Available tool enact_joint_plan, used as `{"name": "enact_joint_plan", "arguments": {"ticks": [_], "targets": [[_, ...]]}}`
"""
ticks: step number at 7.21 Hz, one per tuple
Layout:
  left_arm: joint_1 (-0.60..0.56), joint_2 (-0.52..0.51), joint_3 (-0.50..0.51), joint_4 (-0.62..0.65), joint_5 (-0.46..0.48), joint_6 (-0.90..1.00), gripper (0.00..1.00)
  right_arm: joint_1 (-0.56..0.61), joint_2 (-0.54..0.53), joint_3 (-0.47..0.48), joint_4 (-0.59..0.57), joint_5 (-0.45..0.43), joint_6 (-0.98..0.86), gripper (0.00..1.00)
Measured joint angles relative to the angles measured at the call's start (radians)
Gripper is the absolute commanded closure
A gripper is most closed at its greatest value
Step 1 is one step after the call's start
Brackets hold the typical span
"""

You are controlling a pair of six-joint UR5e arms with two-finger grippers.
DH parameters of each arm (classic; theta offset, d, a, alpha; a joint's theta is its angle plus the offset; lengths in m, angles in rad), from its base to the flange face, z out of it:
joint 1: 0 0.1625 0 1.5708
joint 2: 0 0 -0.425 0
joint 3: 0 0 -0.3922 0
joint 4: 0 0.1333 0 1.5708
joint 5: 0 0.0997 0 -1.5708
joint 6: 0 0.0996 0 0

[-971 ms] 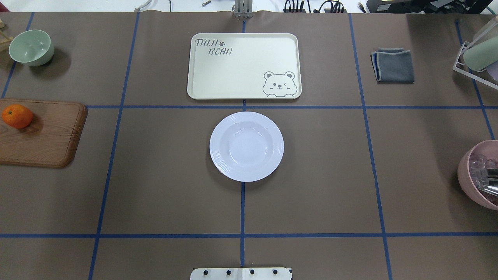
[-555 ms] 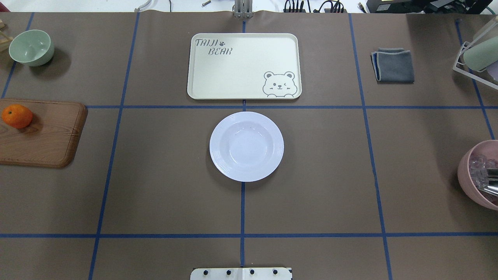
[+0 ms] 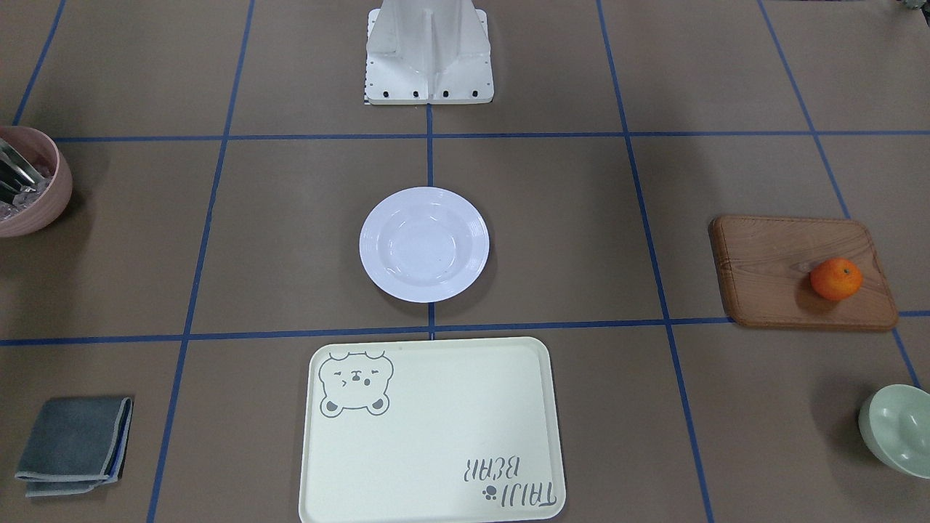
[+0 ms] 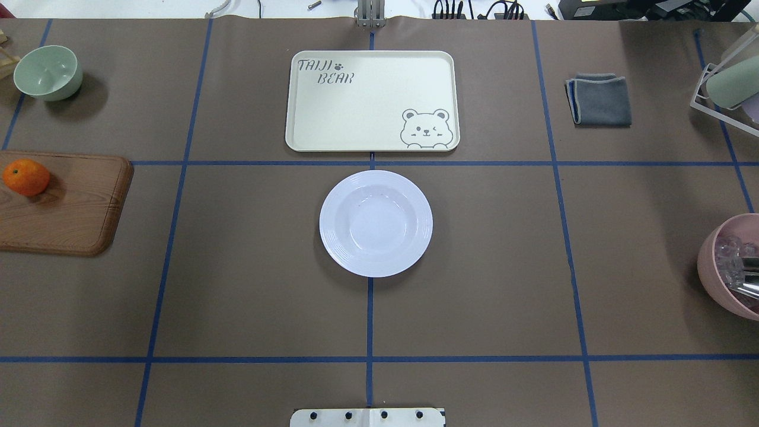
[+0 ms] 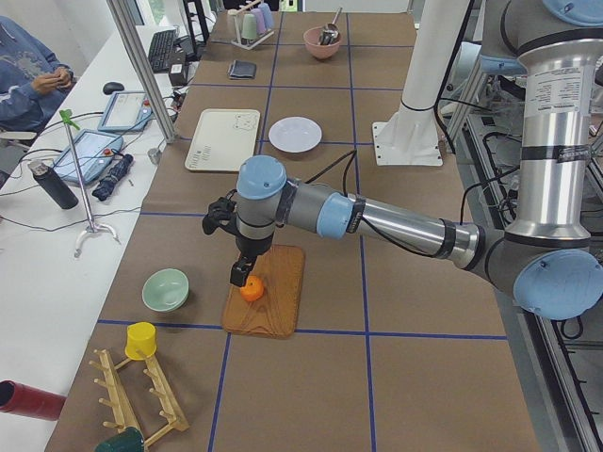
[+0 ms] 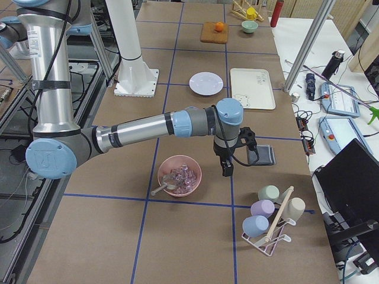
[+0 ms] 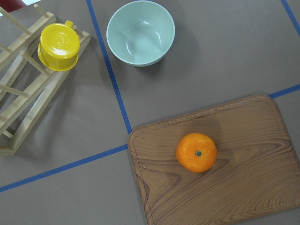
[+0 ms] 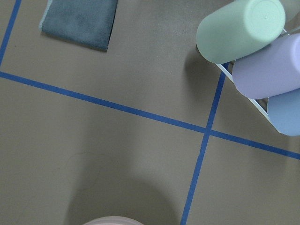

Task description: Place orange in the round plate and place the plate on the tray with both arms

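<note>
The orange (image 4: 25,177) lies on a brown wooden board (image 4: 77,207) at the table's far left, centred in the left wrist view (image 7: 196,152). The round plate (image 4: 376,223), white and holding nothing, sits mid-table. Just beyond it lies the cream tray (image 4: 373,101) with the bear face, also bare. My left gripper (image 5: 238,278) hangs right above the orange in the exterior left view; I cannot tell whether it is open or shut. My right gripper (image 6: 226,170) hovers beside the pink bowl (image 6: 179,176) in the exterior right view; its state is also unclear.
A pale green bowl (image 4: 47,72) stands behind the board, with a wooden rack holding a yellow cup (image 7: 58,47) further left. A folded grey cloth (image 4: 599,99) lies at the back right. A rack of pastel cups (image 8: 241,28) stands at the right end.
</note>
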Motion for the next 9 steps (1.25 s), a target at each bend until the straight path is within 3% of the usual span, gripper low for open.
{"name": "enact_joint_plan", "arguments": {"ticks": [9], "targets": [[0.008, 0.001, 0.006, 0.000, 0.002, -0.004, 0.02, -0.013, 0.014, -0.015, 0.010, 0.019, 0.002, 0.00]]}}
